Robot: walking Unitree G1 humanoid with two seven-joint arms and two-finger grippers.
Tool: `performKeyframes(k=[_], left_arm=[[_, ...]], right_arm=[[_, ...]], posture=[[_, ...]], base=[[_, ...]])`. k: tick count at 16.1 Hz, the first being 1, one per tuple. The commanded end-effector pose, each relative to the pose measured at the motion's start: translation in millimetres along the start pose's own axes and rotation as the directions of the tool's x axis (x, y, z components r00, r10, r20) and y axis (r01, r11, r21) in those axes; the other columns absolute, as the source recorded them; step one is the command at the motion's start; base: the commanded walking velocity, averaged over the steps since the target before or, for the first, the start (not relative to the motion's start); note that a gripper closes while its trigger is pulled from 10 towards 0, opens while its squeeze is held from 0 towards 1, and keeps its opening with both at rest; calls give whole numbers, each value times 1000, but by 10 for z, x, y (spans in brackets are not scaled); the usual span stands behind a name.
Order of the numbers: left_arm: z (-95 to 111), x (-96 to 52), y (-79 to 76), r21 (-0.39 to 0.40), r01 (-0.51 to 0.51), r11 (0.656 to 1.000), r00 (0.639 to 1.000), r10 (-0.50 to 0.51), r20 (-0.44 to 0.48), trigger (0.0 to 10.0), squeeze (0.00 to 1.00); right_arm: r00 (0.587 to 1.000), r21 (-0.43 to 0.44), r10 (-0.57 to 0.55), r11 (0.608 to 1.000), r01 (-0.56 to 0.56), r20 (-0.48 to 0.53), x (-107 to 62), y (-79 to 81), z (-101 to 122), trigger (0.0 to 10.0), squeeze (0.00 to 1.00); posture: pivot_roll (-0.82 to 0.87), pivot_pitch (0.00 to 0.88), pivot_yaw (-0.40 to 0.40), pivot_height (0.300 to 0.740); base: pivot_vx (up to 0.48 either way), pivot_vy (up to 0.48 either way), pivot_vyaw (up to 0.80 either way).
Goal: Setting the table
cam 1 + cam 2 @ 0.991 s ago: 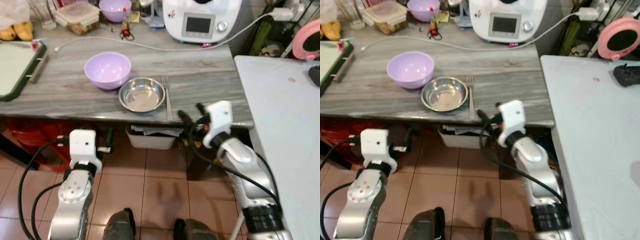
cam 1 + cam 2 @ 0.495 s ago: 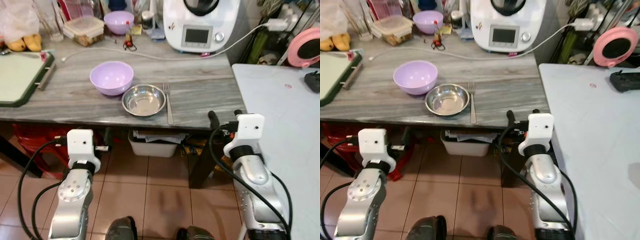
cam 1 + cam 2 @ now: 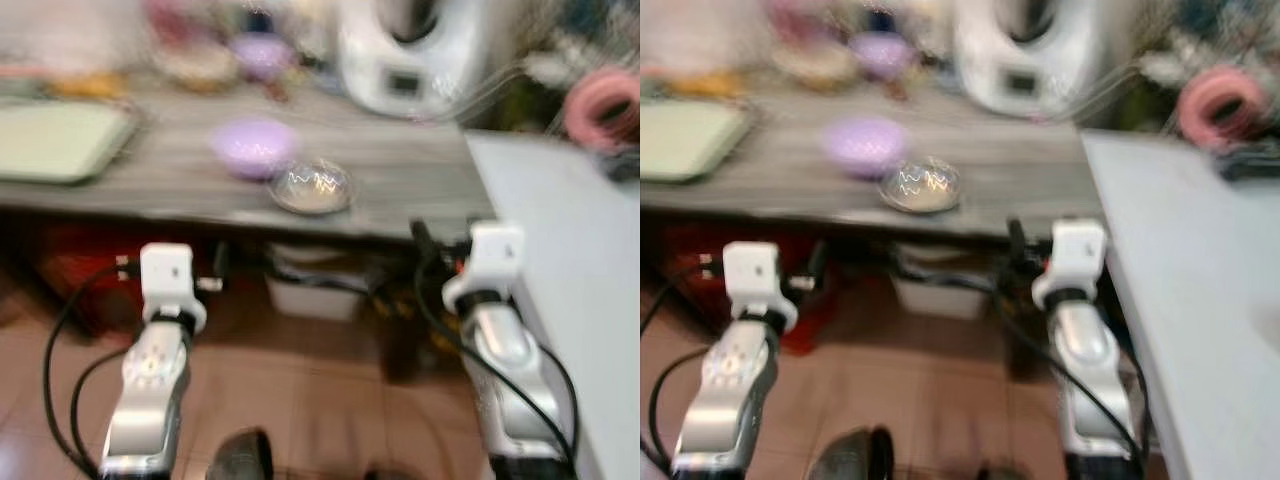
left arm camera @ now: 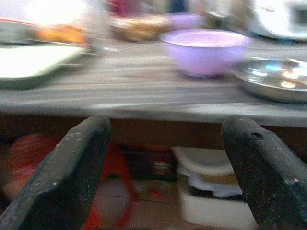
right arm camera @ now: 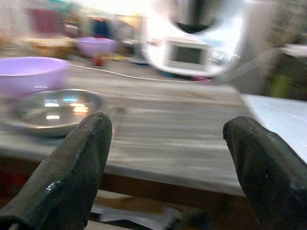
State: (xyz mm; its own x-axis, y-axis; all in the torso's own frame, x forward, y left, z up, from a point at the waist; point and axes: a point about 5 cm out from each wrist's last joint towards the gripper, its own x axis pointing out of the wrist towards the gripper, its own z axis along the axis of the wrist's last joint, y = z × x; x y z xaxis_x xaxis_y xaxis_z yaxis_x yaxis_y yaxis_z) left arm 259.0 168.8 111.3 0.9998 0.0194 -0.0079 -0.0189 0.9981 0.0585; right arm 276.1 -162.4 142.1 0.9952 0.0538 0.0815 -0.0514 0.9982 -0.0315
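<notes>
The head views are blurred. A lilac bowl [image 3: 252, 148] and a steel bowl [image 3: 312, 186] sit side by side on the grey wood-look table [image 3: 150, 185], the steel one close to the front edge. Both arms are held low in front of that edge, a little above tabletop height. My left gripper [image 4: 168, 158] is open and empty, looking at the lilac bowl [image 4: 205, 50] from table height. My right gripper [image 5: 168, 143] is open and empty too, facing the bare table right of the steel bowl [image 5: 53, 110]. A thin blurred streak beside that bowl may be a fork; I cannot tell.
A white kitchen machine [image 3: 410, 60] stands at the back of the table, a green tray [image 3: 60, 140] at its left. A white table [image 3: 570, 220] adjoins on the right, with a pink ring [image 3: 600, 100] behind. A white bin [image 3: 315, 295] sits under the table.
The right arm drew back from the table edge a second ago and is moving now. The whole picture has since blurred and shifted, so the camera is moving. The bowls have not moved.
</notes>
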Motion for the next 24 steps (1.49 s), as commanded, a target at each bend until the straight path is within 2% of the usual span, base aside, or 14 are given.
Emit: performKeyframes(k=[1, 6, 8, 10, 24], left_arm=[[-59, -21, 26, 8, -8, 1000, 1000, 8, -27, 10000, 0], [-59, 11, -30, 11, 4, 1000, 1000, -4, -16, 10000, 0], [-39, 3, -70, -20, 64, 998, 998, -65, -8, 10000, 0], [-45, -8, -68, -23, 70, 997, 998, -70, -6, 10000, 0], [-13, 7, -78, 3, 83, 997, 997, -83, 8, 10000, 0]], right_arm=[[1000, 14, -3, 1000, 3, -19, -17, 15, -45, 10000, 0], [1000, 37, -8, 999, 9, -19, 36, -1, -38, 10000, 0], [999, 52, -12, 999, 14, -32, 43, -1, -54, 10000, 0], [1000, 47, -6, 999, 8, -31, 45, 1, -54, 10000, 0], [998, 55, 55, 997, -54, -20, 152, 79, -24, 10000, 0]], posture=[[15, 4, 18, 740], [9, 0, 15, 740], [7, 0, 16, 740], [4, 3, 19, 740], [13, 22, 23, 740]], base=[[-300, 0, 0], [-231, 0, 0], [0, 0, -400], [0, -480, -766], [0, -480, 0]])
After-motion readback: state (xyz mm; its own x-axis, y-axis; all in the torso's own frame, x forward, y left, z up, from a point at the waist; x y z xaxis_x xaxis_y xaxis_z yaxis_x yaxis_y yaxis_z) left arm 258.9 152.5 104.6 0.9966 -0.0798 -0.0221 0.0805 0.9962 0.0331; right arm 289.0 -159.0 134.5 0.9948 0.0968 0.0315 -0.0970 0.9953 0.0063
